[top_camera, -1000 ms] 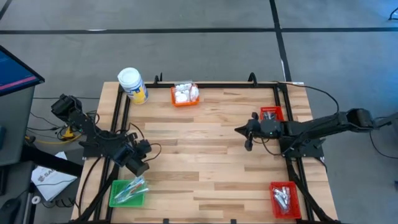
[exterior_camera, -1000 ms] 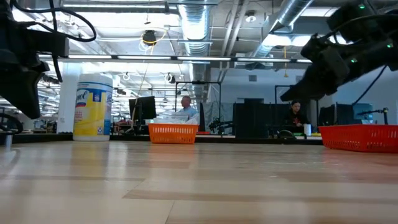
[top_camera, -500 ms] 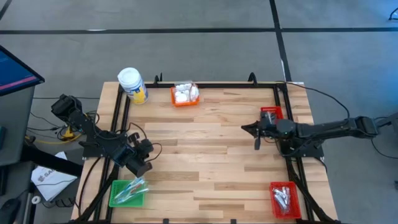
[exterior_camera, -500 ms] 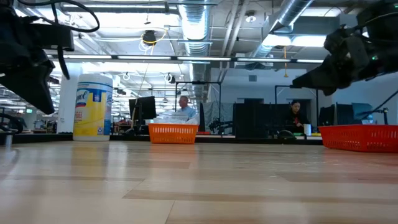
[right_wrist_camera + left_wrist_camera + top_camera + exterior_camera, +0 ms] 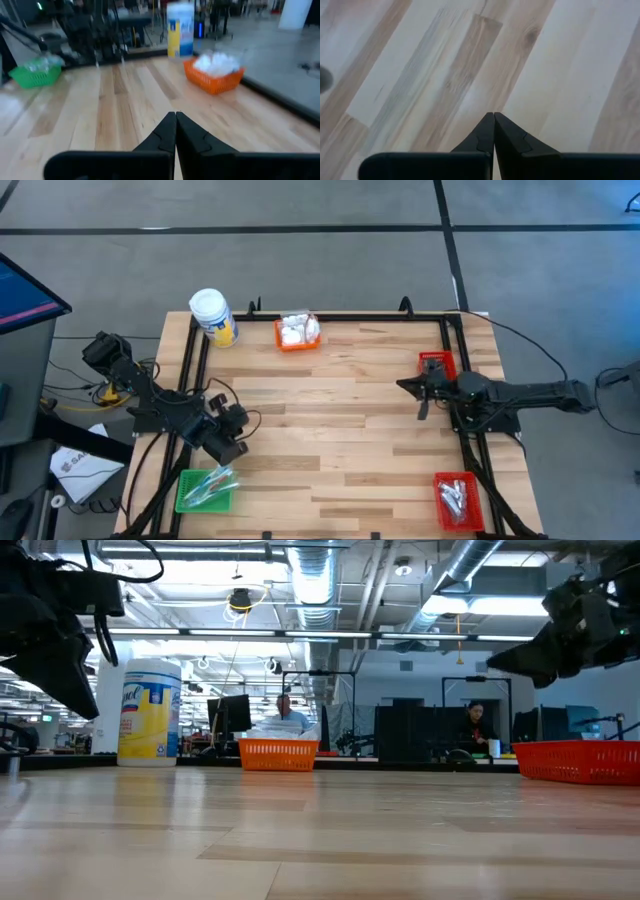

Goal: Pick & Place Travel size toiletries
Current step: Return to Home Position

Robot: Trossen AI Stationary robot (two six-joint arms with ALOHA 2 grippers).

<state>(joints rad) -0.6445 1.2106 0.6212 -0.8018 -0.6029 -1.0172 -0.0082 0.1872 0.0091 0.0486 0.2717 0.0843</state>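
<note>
The travel size toiletries lie in mesh baskets. White packets fill the orange basket (image 5: 298, 331) at the far edge. Clear-wrapped sticks lie in the green basket (image 5: 206, 488) at the near left. Silvery sachets lie in the red basket (image 5: 457, 500) at the near right. My left gripper (image 5: 236, 446) hangs shut and empty over bare wood (image 5: 493, 116), just beyond the green basket. My right gripper (image 5: 401, 386) is shut and empty. It points about level toward the table's left, above the wood near the right edge (image 5: 175, 115).
A white-lidded jar (image 5: 213, 316) with a yellow label stands at the far left corner. A second red basket (image 5: 437, 364) sits at the right edge beside my right arm. Black rails (image 5: 350, 317) frame the wooden top. People sit at desks (image 5: 287, 712) beyond the table.
My right gripper has drawn back toward the table's right edge, staying shut, and its fingers have tipped up toward level. My left gripper has turned a little in place, still shut.
</note>
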